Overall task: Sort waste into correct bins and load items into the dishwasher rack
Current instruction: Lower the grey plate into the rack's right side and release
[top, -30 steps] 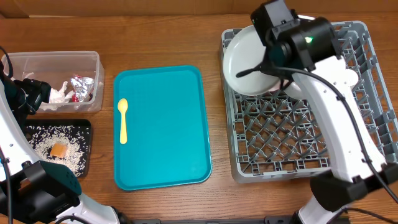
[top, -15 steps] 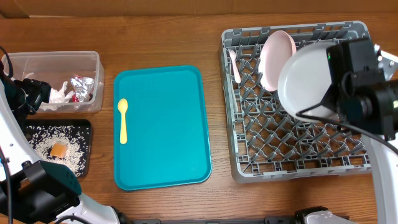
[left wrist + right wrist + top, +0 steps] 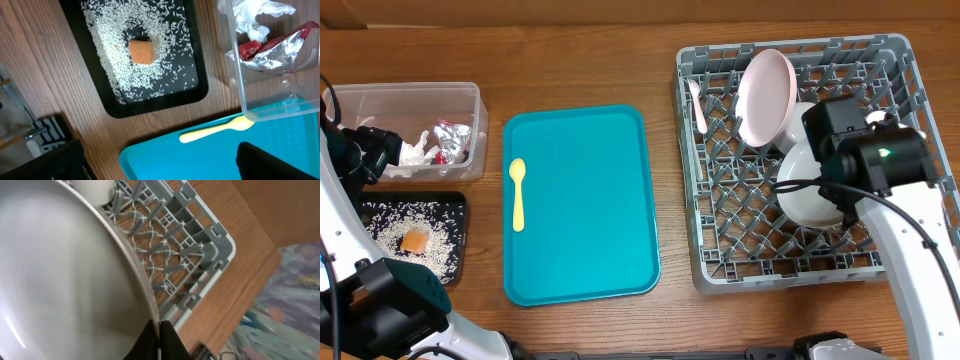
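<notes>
Seen from overhead, a round grey-green plate [image 3: 807,190] hung tilted over the right half of the large grey plastic grid rack [image 3: 720,262], near an upright pale pink plate [image 3: 765,97] and a pinkish plastic fork [image 3: 697,105]. A pale yellow plastic spoon [image 3: 517,193] lay on the flat teal tray [image 3: 590,220]. The left wrist camera showed the left gripper [image 3: 160,162] spread wide and empty over the tabletop. Near it stood a shallow black tray [image 3: 155,104] of loose white rice grains [image 3: 120,25] and a small orange food cube [image 3: 140,51]. Beside that tray, a clear plastic tub [image 3: 236,75] held a crumpled white napkin [image 3: 255,17] and a red-and-silver foil wrapper [image 3: 272,50]. At the right wrist, the right gripper [image 3: 159,336] pinched the grey-green plate's rim.
</notes>
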### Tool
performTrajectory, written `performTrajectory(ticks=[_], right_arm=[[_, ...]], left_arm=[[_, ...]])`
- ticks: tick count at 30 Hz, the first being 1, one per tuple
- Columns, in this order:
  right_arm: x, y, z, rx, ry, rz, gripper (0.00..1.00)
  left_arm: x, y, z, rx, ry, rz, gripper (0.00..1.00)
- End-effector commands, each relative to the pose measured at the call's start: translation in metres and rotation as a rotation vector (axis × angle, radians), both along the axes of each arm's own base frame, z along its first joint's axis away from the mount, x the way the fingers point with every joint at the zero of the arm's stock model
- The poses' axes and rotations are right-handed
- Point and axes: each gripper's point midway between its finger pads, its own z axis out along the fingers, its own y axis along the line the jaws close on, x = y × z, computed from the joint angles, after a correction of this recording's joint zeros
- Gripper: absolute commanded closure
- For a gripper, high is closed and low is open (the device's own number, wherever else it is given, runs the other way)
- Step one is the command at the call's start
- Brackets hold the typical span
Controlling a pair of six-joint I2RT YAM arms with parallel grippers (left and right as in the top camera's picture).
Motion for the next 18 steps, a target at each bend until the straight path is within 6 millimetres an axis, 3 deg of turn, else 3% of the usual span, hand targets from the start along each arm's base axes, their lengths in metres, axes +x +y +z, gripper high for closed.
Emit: performTrajectory(ticks=[1, 4, 10, 18], right_arm=[[0.004, -0.001, -0.007, -0.050, -0.029, -0.012, 0.96], [0.006, 0.010, -0.017, -0.052, -0.026, 0.028, 0.96], [0.011, 0.030, -0.011, -0.105, -0.061, 0.109, 0.96], [0.014, 0.029, -0.005, -0.155, -0.077, 0.127, 0.96]], left_arm=[[-0.002, 0.000, 0.002, 0.013, 0.001, 0.011, 0.00], [-0.002, 0.000, 0.002, 0.013, 0.001, 0.011, 0.00], [-0.001, 0.000, 0.002, 0.013, 0.001, 0.012, 0.00], [-0.001, 0.000, 0.002, 0.013, 0.001, 0.011, 0.00]])
